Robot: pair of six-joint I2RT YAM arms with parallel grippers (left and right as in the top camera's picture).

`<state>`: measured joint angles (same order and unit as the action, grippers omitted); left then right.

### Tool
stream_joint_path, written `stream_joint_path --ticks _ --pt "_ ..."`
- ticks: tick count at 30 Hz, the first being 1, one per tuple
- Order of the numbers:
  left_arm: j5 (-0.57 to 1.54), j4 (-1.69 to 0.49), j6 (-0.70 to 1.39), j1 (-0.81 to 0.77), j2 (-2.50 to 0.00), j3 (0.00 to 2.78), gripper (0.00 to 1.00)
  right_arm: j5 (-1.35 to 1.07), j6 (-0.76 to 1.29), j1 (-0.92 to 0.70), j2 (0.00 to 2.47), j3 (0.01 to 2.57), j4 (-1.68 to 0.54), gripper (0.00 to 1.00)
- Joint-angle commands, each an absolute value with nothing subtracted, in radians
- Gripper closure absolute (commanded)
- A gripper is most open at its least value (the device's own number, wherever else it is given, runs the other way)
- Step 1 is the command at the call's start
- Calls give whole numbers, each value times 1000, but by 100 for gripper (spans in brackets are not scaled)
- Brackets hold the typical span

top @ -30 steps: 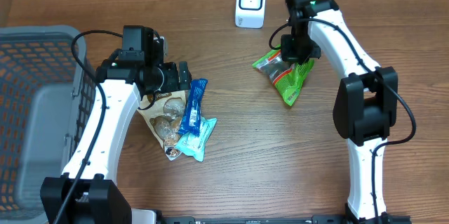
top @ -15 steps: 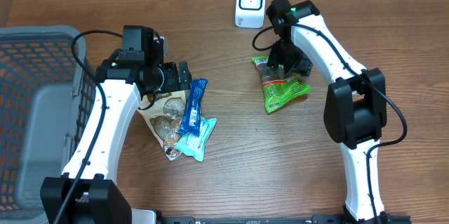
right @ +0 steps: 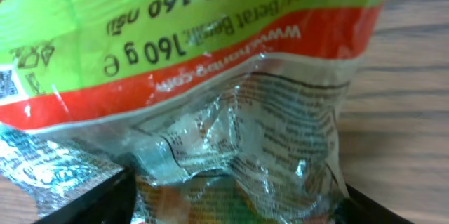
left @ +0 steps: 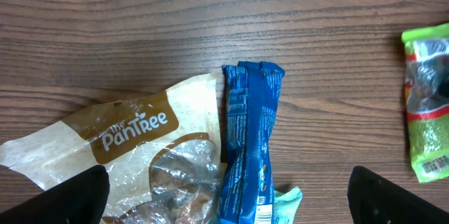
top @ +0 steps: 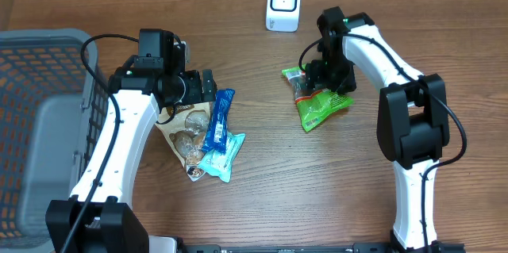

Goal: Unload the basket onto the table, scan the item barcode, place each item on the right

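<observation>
A green and red snack bag [top: 319, 106] lies flat on the table below the white scanner [top: 283, 4]. My right gripper [top: 324, 77] is low over the bag's clear upper end. In the right wrist view the bag [right: 210, 62] fills the frame, and the right gripper [right: 235, 206] stands open, with its dark fingers [right: 77, 196] wide apart on either side of the crinkled film. My left gripper [top: 205, 86] hovers open over a pile of packets, and the left wrist view shows this gripper [left: 228, 196] holding nothing above them.
Under the left gripper lie a blue packet [left: 249, 147], a tan and clear Pantree bag [left: 133, 133] and a teal packet [top: 226, 154]. A grey basket [top: 48, 126] with red mesh stands at the left edge. The green bag [left: 426, 112] shows at the left wrist view's right edge.
The right arm carried the green bag left and down, then opened its jaws, and the bag now rests on the table. The left arm has not moved.
</observation>
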<state>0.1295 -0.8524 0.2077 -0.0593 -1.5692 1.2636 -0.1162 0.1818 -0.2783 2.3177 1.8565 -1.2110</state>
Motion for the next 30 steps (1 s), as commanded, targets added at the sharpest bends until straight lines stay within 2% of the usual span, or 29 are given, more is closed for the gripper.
stream_joint_path --ticks 1,2,4,5,6,16,24,30 --pt "123 -852 206 -66 -1576 1267 0 -180 77 -286 2315 1763 -1178 35" --pt "123 -852 206 -66 -1576 1267 0 -191 78 -286 2315 1748 -1168 48" --pt "123 -852 206 -66 -1576 1267 0 -220 78 -286 2315 1718 -1145 80" --pt "123 -852 206 -66 -1576 1267 0 -229 78 -286 2315 1715 -1145 92" --pt "123 -852 206 -66 -1576 1267 0 -236 79 -286 2315 1714 -1145 96" --pt "123 -852 206 -66 -1576 1267 0 -178 110 -278 2282 1867 -1196 96" --pt "123 -852 206 -66 -1576 1267 0 372 218 -358 2193 2056 -1190 96" --pt "123 -852 206 -66 -1576 1267 0 822 187 -447 2197 2073 -999 96"
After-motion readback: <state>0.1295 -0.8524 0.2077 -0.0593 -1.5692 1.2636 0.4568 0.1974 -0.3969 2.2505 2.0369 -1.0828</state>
